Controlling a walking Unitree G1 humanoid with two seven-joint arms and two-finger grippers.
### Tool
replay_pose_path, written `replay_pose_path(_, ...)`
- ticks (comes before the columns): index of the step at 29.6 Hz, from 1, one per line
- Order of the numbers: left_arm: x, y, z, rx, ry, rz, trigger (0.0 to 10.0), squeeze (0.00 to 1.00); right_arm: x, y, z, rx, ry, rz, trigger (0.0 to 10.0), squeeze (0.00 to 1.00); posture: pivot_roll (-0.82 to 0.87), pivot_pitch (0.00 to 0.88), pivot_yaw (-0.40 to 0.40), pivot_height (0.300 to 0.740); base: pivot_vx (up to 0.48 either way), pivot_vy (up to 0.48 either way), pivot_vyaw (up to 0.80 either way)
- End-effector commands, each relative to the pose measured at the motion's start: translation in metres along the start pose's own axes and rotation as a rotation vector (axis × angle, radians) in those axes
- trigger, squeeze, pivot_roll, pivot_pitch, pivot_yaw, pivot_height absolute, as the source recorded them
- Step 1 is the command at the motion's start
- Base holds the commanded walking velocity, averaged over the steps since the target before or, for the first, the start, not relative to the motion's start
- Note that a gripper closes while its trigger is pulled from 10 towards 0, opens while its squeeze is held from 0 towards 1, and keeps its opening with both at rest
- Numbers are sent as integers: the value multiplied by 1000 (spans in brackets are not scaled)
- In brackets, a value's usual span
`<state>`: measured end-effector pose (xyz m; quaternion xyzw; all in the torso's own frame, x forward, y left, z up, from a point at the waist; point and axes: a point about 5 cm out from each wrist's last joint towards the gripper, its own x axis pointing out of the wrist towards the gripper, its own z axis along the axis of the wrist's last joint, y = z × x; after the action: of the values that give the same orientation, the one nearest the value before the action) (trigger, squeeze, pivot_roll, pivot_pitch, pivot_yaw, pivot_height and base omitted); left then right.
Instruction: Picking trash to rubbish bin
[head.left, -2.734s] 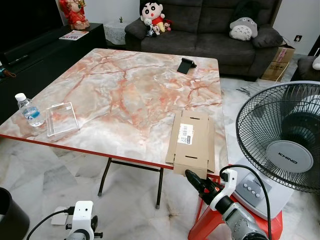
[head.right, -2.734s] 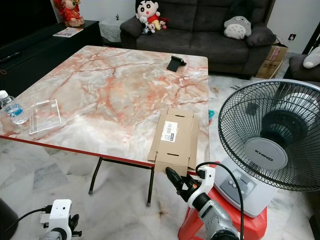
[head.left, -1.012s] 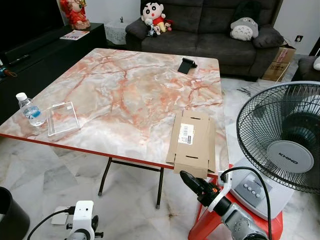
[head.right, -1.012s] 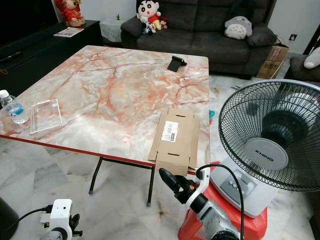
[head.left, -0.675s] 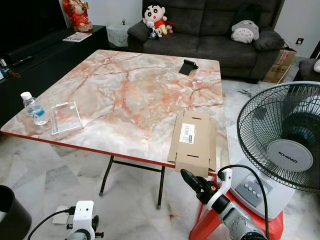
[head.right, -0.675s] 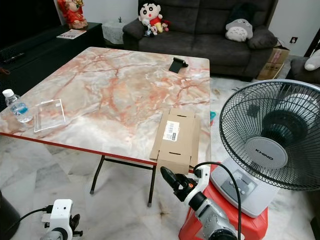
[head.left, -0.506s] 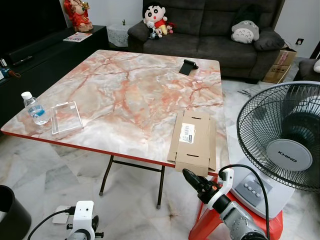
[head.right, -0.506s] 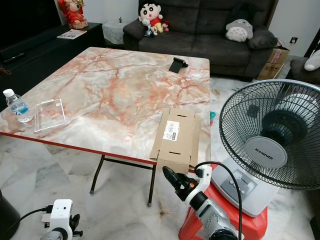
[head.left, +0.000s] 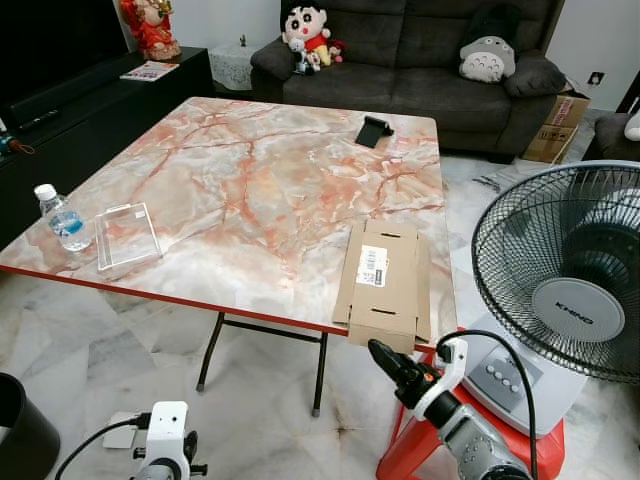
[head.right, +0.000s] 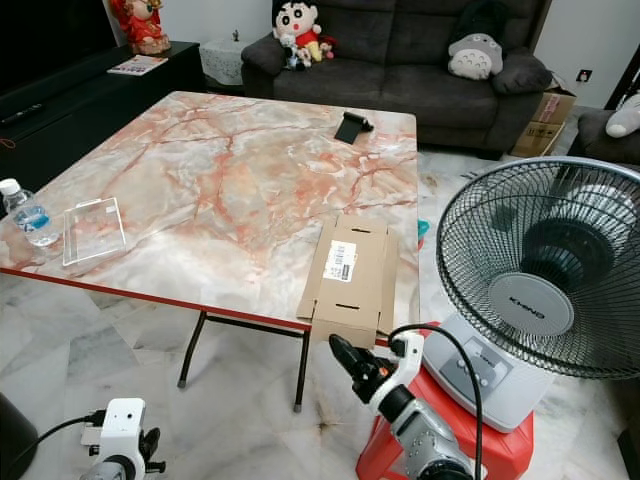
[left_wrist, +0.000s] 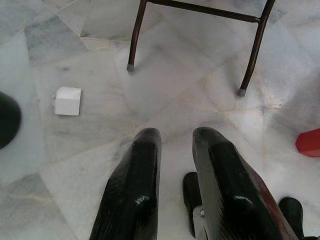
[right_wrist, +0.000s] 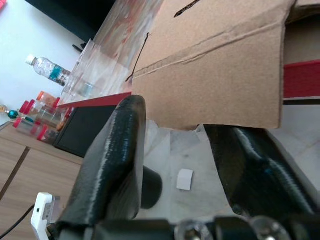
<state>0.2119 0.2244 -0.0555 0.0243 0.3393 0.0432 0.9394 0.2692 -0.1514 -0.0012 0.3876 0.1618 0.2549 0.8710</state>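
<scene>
1. Tabletop (head.left: 250, 180): marble-look, fills most of the head views. Carries what looks like the trash, so the robot faces its near edge.
2. Fan (head.left: 570, 290): on a red stool at the robot's right, close to the right arm. Could get bumped.
3. Cardboard box (head.left: 385, 280): flattened, at the tabletop's near right corner, one end past the edge. Prob the first pick, since the overhang lets fingers go above & below.
4. Rubbish bin (head.left: 20, 435): black, on the floor far left, well apart from the box.
5. Right hand (head.left: 385, 360): just below the overhang, fingers apart, nothing between them, lined up w/ the flap.
6. Left hand (left_wrist: 172, 165): low, aimed at the floor, fingers slightly apart, empty. Idle.
7. Bottle (head.left: 60, 218) & clear tray (head.left: 125, 238): side by side at the left edge.
</scene>
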Motion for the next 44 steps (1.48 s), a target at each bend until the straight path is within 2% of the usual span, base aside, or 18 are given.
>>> replay_pose_path(1,0,1,-2,-15,15,5,10000,0,2,0,4,-6,-13,-5,0,0,14,0,-12,740,0,0,0)
replay_pose_path(21,-1,1,-2,-14,14,6,10000,0,3,1,2,-21,-10,-17,0,0,15,0,-13,740,0,0,0)
replay_pose_path(22,0,1,-2,-14,14,6,10000,0,3,0,2,-27,-10,-26,7490,0,14,0,-13,740,0,0,0)
replay_pose_path(23,0,1,-2,-14,14,6,10000,0,3,0,2,-27,-10,-26,7490,0,14,0,-13,740,0,0,0)
replay_pose_path(24,0,1,-2,-14,12,6,10000,0,4,0,2,-31,-8,-38,10000,0,14,0,-13,740,0,0,0)
replay_pose_path(44,0,1,-1,-17,-3,10,10000,0,7,4,-4,-37,12,-20,10000,0,17,0,-13,740,0,0,0)
